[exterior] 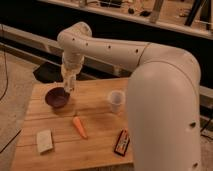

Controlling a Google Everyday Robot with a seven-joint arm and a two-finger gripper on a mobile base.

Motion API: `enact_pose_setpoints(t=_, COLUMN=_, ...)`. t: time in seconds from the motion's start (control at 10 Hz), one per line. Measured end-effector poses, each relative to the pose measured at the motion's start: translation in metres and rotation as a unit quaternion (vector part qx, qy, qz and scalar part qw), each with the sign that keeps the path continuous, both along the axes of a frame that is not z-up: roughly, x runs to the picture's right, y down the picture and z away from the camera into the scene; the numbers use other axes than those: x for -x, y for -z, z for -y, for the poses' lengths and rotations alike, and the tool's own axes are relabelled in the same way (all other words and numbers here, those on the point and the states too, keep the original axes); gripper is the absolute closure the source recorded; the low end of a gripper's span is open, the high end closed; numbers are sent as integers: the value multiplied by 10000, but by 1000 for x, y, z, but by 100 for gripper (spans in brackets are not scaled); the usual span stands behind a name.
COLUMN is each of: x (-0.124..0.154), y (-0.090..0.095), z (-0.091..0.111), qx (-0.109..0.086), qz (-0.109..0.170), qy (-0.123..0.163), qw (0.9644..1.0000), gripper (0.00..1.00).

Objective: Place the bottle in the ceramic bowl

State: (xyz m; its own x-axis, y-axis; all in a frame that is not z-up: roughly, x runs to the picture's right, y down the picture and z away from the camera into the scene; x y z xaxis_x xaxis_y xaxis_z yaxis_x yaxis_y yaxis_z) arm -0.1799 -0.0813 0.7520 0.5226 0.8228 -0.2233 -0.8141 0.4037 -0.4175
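We see the gripper well above the right rim of the bowl, its fingers closed round the bottle. The bottle hangs roughly upright with its lower end at the bowl's edge; we cannot tell whether they touch. On the surface, a cup stands right of the bowl, and a carrot, a pale packet and a dark bar lie in front of the bowl.

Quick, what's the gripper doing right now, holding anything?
Gripper: closed on the bottle, well above the ceramic bowl's right rim.
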Motion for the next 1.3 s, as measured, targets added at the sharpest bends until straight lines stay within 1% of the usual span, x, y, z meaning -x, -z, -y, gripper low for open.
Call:
enact_pose_setpoints(t=0.2, x=20, y=-8, z=1, qx=-1, qz=-34, qy=358, qw=9994, gripper=100)
enact_pose_setpoints(t=0.5, x=47, y=-22, z=-2, qx=50, qz=-62, qy=701, qw=9975, gripper=100)
enact_pose_setpoints(t=0.8, x=68, y=-35, z=-9, qx=147, qz=-17, qy=816, qw=9966, gripper=100)
enact_pose_setpoints(t=1.0, x=78, y=-52, z=-19, qx=299, qz=10, qy=802, qw=9963, gripper=100)
enact_pose_setpoints(t=1.3, x=89, y=-71, z=-37, qx=520, qz=58, qy=779, qw=9956, gripper=100)
